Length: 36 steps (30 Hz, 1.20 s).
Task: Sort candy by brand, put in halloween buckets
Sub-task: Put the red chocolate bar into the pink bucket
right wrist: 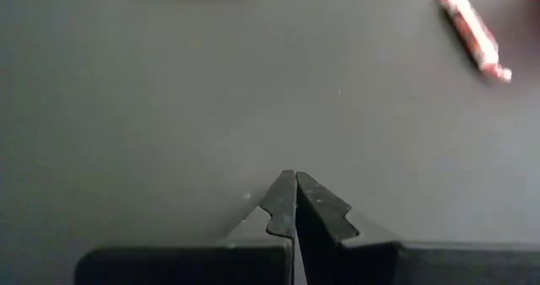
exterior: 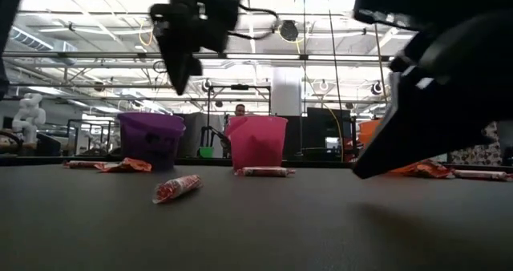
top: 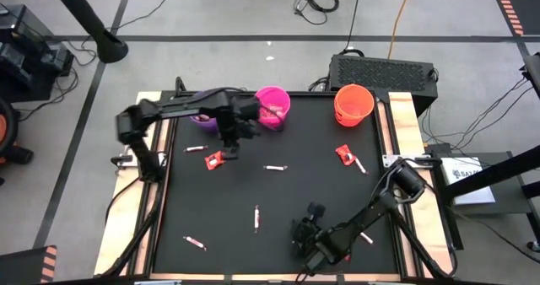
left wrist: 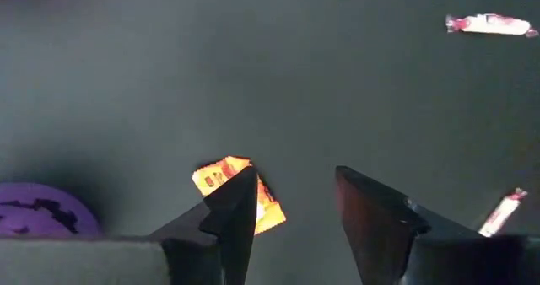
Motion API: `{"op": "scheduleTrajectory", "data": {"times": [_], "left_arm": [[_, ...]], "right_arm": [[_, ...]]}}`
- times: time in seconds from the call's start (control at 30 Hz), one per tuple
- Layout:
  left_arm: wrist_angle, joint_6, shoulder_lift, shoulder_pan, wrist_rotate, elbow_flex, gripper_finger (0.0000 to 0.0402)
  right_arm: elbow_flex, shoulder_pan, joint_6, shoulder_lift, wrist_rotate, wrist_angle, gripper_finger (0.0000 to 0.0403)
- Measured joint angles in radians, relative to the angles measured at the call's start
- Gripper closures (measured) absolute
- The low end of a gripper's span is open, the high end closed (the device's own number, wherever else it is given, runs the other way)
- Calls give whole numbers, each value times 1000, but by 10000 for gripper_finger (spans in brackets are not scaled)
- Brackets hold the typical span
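Three halloween buckets stand along the mat's far edge: purple (top: 201, 117) half under my left arm, magenta pink (top: 272, 106), and orange (top: 353, 104). Candy lies scattered on the black mat. My left gripper (top: 229, 148) hangs open and empty just above a red-orange wrapper (top: 213, 159), which in the left wrist view peeks out beside one finger (left wrist: 239, 207) as the same candy (left wrist: 221, 175). A pale stick (top: 273, 167) lies to its right. My right gripper (top: 305, 233) rests shut near the front edge, its tips (right wrist: 295, 182) pressed together over bare mat.
More candy: sticks (top: 256, 218), (top: 194, 243), (top: 195, 148), (top: 365, 237) and a red wrapper (top: 344, 154) below the orange bucket. Wooden rails border the mat on both sides. A black box (top: 384, 70) sits behind the table. In the low view a person (exterior: 240, 111) stands far off.
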Motion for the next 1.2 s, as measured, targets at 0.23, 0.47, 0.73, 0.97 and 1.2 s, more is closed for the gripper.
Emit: {"op": "scheduleTrajectory", "data": {"times": [0.23, 0.47, 0.73, 0.97, 1.2], "left_arm": [[222, -89, -352, -3, -1, -421, 236], [351, -236, -609, -11, 2, -678, 236], [410, -240, -698, -24, -3, -801, 236], [408, -336, -624, -24, -207, -796, 236], [571, -377, -421, -24, -214, -795, 236]], "right_arm": [[0, -101, -214, -33, -89, 10, 403], [0, -238, -404, -76, -162, 24, 403], [0, -314, -409, -76, -215, 84, 403], [0, -311, -424, -76, -215, 125, 403], [0, -309, -442, -76, -214, 135, 403]]}}
